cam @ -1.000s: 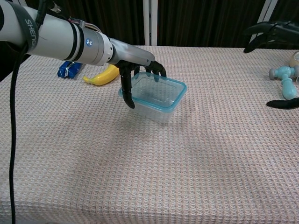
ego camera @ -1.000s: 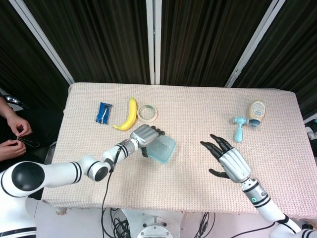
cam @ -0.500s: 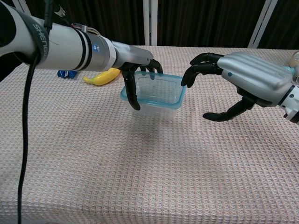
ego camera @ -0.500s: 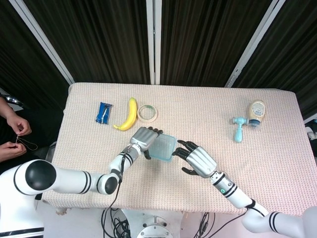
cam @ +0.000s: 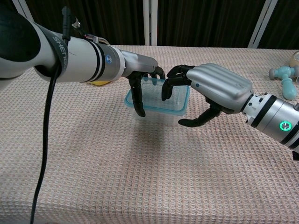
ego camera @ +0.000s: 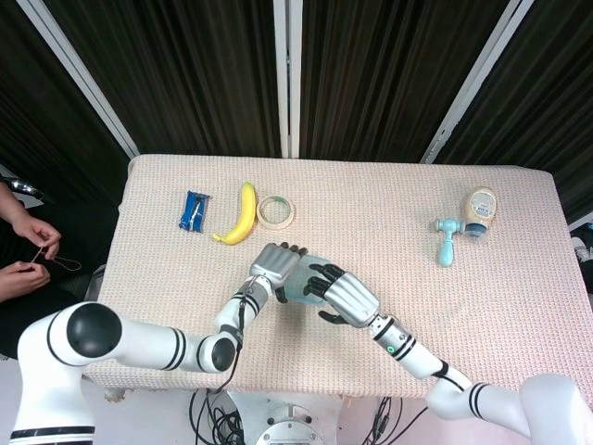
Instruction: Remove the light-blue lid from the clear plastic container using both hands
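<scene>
The clear plastic container (cam: 161, 99) with its light-blue lid (cam: 183, 100) hangs tilted above the table, and in the head view the container (ego camera: 296, 283) is mostly hidden between the two hands. My left hand (cam: 140, 79) (ego camera: 275, 263) grips its left end, fingers over the far rim and thumb down the near side. My right hand (cam: 212, 88) (ego camera: 341, 294) arches over the right end, fingertips curled above the lid and thumb spread below the corner. I cannot tell whether it touches the lid.
At the back left of the table (ego camera: 389, 199) lie a banana (ego camera: 238, 215), a tape roll (ego camera: 276, 211) and a blue packet (ego camera: 194, 210). A bottle (ego camera: 480, 209) and a light-blue mallet-shaped toy (ego camera: 447, 237) sit at the back right. A person's hands (ego camera: 28, 248) show at the left edge.
My right hand swept in from the right and now arches over the container's right end. My left hand kept holding the container.
</scene>
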